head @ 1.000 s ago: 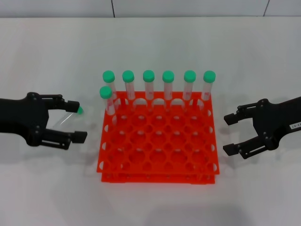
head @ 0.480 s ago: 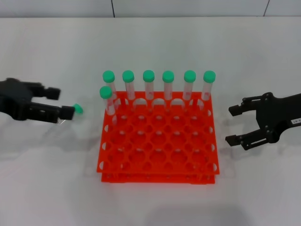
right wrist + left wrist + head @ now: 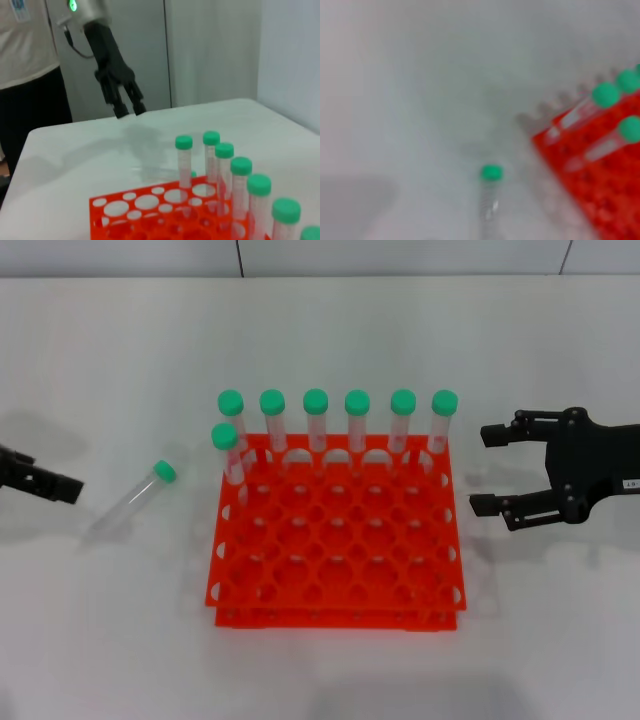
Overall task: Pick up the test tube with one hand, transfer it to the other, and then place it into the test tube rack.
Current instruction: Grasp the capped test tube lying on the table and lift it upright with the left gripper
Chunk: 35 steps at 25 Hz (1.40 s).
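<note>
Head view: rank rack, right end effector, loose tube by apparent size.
1. test tube rack, by far the largest.
2. right end effector, open beside the rack.
3. loose test tube, lying on the table, slimmest.

The test tube [image 3: 133, 499] is lying on the surface [image 3: 320, 330] left of the test tube rack [image 3: 335, 540]. Seven tubes [image 3: 316, 420] are standing along the rack's far side. The left gripper [image 3: 40, 480] is sitting far left, the right gripper [image 3: 482, 469] just right of the rack.
</note>
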Motion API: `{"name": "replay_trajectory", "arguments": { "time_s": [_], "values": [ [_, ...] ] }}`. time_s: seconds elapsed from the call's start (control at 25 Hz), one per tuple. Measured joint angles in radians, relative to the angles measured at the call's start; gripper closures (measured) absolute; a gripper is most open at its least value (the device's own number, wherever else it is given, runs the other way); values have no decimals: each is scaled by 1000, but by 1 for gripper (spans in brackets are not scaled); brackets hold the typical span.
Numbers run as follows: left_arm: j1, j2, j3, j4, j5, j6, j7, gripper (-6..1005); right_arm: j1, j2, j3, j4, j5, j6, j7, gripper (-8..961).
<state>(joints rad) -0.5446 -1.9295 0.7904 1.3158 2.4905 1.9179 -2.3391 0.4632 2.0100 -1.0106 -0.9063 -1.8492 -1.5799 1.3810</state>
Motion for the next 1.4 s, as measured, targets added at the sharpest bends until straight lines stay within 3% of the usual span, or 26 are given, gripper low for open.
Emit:
{"name": "replay_trajectory", "arguments": {
  "time_s": [0.28,0.56,0.72,1.0,1.4],
  "values": [
    [-57,-33,125,-93,148,-118,10,127,-5,2,-9,45,30,2,-33,131],
    [-133,-65,150,-247,275,-232,7,128,-5,1,-11,68,30,9,-45,135],
    [-159,-72,176,-309,294,-262,8,128,-5,1,-7,79,31,9,-54,137],
    [-165,-94,210,-321,340,-283,-1,128,-5,1,-7,81,32,10,-61,141],
    [-164,-100,230,-323,342,-294,-20,129,-7,1,-2,90,32,6,-68,146]
  ]
}}
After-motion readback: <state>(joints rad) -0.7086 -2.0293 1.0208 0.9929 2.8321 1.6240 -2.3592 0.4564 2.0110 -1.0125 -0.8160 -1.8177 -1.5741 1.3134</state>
